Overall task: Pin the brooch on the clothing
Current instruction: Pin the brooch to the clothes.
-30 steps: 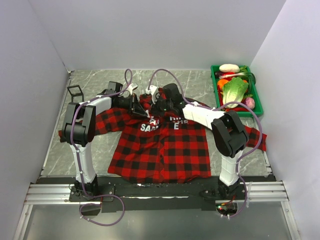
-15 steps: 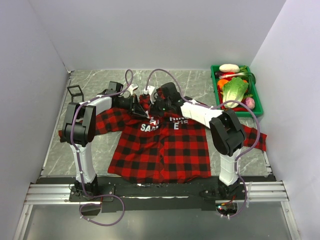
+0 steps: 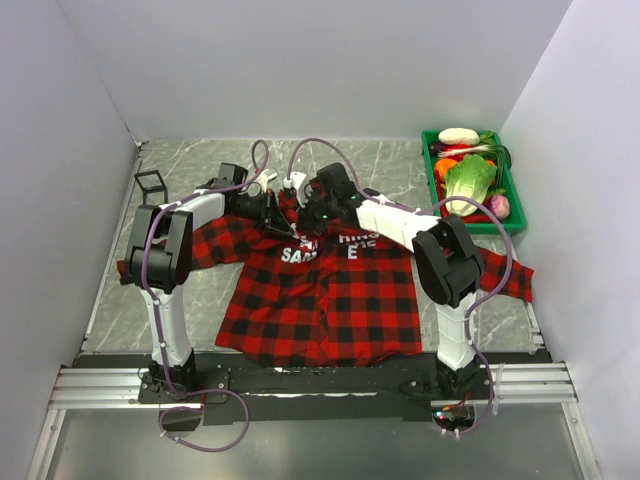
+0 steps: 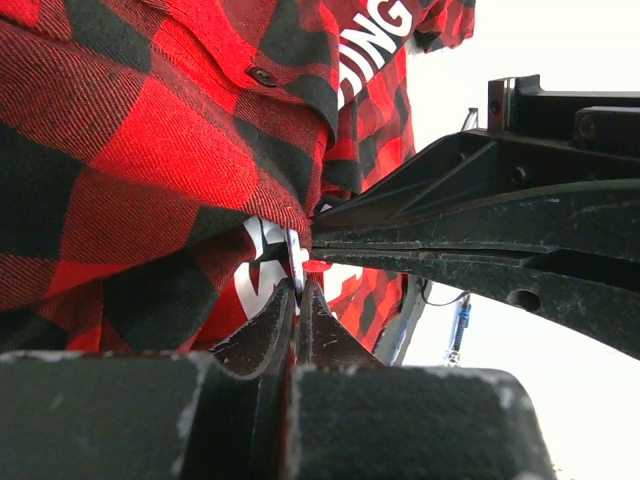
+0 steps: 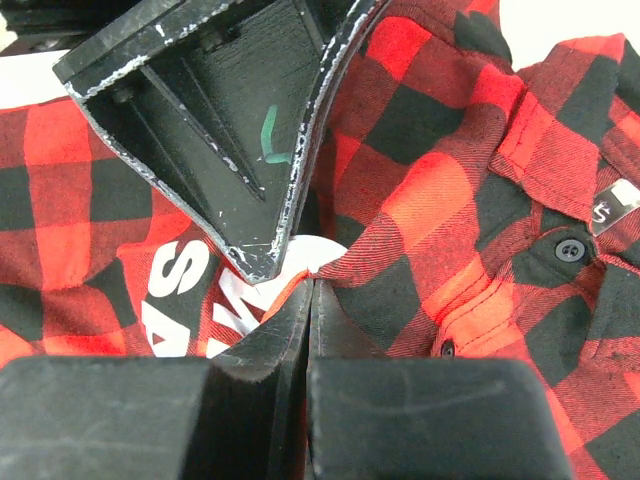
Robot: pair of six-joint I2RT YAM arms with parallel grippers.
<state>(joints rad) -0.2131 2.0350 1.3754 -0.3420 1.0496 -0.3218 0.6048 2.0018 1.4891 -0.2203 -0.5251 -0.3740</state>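
The clothing (image 3: 320, 290), a red-and-black plaid shirt with white letters, lies flat on the table, collar away from the arm bases. Both grippers meet at its chest just below the collar. My left gripper (image 3: 287, 226) (image 4: 297, 285) is shut on the brooch (image 4: 293, 258), a thin pale disc seen edge-on. In the right wrist view the brooch (image 5: 318, 252) shows as a pale round patch under a lifted fold, at the tip of the left fingers (image 5: 230, 130). My right gripper (image 3: 306, 226) (image 5: 313, 285) is shut on that fold of the clothing (image 5: 430, 200).
A green tray (image 3: 431, 170) of toy vegetables stands at the back right. A small black wire-frame cube (image 3: 150, 185) sits at the back left. White walls close in three sides. Sleeves spread out left and right past both arms.
The right arm has shifted a little left and farther back toward the collar. The left arm has stayed put, and both grippers remain shut.
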